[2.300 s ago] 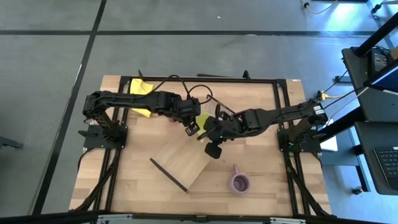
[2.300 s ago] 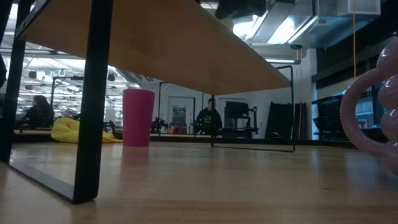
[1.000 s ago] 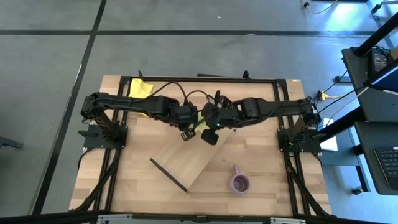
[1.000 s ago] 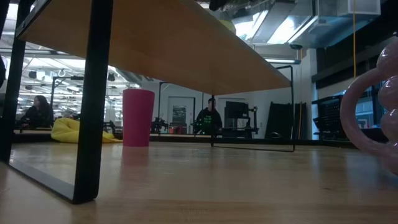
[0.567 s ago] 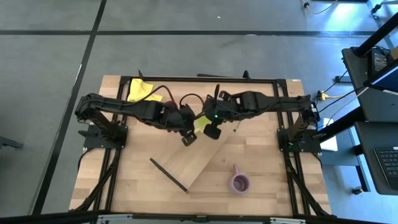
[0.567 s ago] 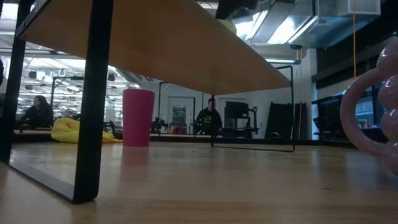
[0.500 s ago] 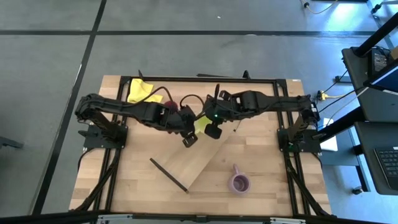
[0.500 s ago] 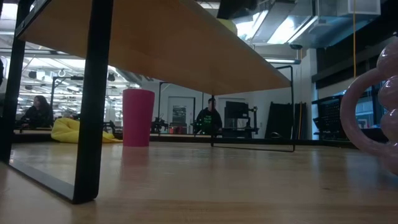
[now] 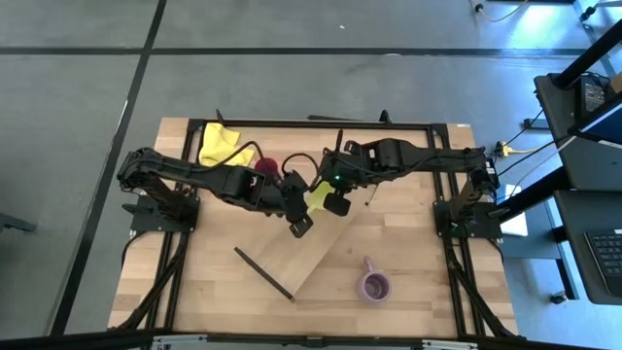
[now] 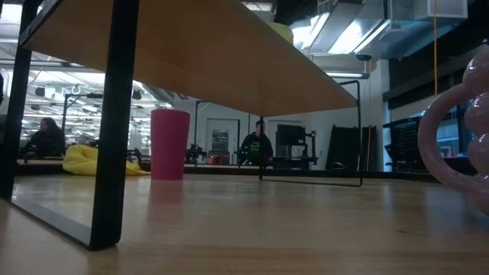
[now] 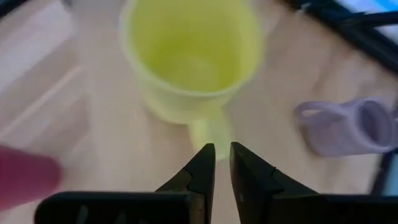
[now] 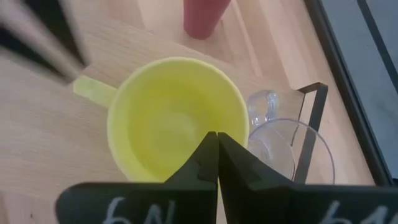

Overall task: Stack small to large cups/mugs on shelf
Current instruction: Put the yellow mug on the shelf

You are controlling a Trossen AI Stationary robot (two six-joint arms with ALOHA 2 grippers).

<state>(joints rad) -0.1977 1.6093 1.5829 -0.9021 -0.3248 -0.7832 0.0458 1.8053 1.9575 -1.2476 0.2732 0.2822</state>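
Since the earlier frame, the left gripper (image 9: 301, 226) is drawn back from the lime-yellow mug (image 9: 318, 194), its jaws a narrow slit apart, nothing held. The right gripper (image 12: 214, 144) is poised above the mug, fully shut, empty. The mug is stood on the shelf (image 9: 316, 251)'s far end, the red tumbler (image 9: 265, 166) nearby.

Shelf (image 9: 313, 245) on table (image 9: 428, 292), yellow mug (image 9: 318, 195) on shelf
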